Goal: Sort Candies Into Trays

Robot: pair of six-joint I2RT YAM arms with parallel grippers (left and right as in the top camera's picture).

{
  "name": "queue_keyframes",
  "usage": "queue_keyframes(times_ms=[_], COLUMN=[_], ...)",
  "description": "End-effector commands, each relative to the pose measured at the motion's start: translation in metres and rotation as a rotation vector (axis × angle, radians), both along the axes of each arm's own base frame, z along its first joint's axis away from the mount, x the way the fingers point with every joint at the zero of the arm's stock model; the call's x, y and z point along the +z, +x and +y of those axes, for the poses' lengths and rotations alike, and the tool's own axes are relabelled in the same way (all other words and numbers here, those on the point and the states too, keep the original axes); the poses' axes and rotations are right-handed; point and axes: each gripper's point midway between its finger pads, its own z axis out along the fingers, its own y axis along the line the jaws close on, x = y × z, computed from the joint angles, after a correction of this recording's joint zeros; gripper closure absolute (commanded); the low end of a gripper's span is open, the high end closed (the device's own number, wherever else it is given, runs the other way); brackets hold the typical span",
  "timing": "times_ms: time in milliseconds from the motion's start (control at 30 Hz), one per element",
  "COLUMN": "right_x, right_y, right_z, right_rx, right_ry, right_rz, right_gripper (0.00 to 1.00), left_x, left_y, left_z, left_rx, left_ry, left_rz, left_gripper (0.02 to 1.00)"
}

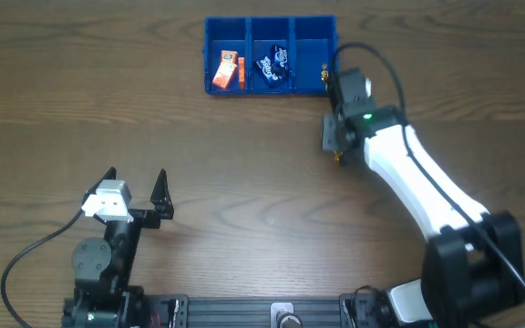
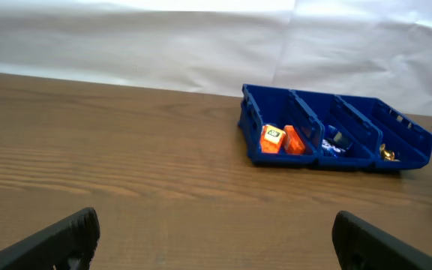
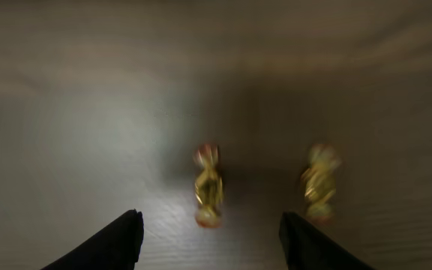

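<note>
Approx. halfway: tray [image 1: 272, 20] has orange sweets [image 1: 227, 70], blue sweets [image 1: 274, 66] (plus one gold sweet [image 1: 323, 69]). Two gold sweets [image 3: 208, 187] [image 3: 319, 182] to go, under right pincer [image 3: 210, 225]: partly open, empty; left pincer [image 1: 136, 173] wide open, empty.

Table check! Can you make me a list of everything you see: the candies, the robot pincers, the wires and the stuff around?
Surface: brown wooden table.
Job's things: blue tray with three compartments. It has orange candies at one end, dark blue candies in the middle and a tray gold candy at the other end. A loose gold candy and a second loose candy lie apart on the table.
Clutter: nothing seen.
Pincers: left pincer open over bare table. Right pincer open above the loose gold candy.
Cables: left black cable loops beside the left arm. Right black cable arches over the right arm.
Surroundings: white sheet behind the table.
</note>
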Motion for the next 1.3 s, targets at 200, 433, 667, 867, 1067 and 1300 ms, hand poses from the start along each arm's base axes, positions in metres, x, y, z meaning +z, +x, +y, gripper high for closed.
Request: queue_keyframes(times_ms=[200, 433, 667, 867, 1067, 1300], right_x=[-0.051, -0.055, -0.056, -0.061, -0.064, -0.073], right_y=[-0.002, 0.002, 0.007, 0.011, 0.01, 0.008], right_z=[0.004, -0.002, -0.005, -0.004, -0.005, -0.005], right_rx=[-0.01, -0.03, -0.04, -0.04, -0.039, -0.039], right_ry=[0.034, 0.034, 0.04, 0.042, 0.039, 0.032], right_rz=[0.102, 0.101, 0.085, 0.079, 0.087, 0.109], right_gripper=[0.439, 0.454, 0.483, 0.514, 0.516, 0.621], left_x=[-0.017, -0.017, -0.017, -0.017, -0.017, -0.017], left_y=[-0.001, -0.001, -0.001, -0.001, -0.001, -0.001], left_z=[-0.002, -0.002, -0.002, -0.002, -0.002, -0.002], left_rx=[-0.014, -0.014, -0.014, -0.014, -0.014, -0.014], left_ry=[-0.008, -0.008, -0.008, -0.008, -0.008, -0.008], left_rz=[0.052, 0.051, 0.051, 0.052, 0.051, 0.052], left_gripper=[0.02, 0.023, 0.02, 0.02, 0.02, 0.023])
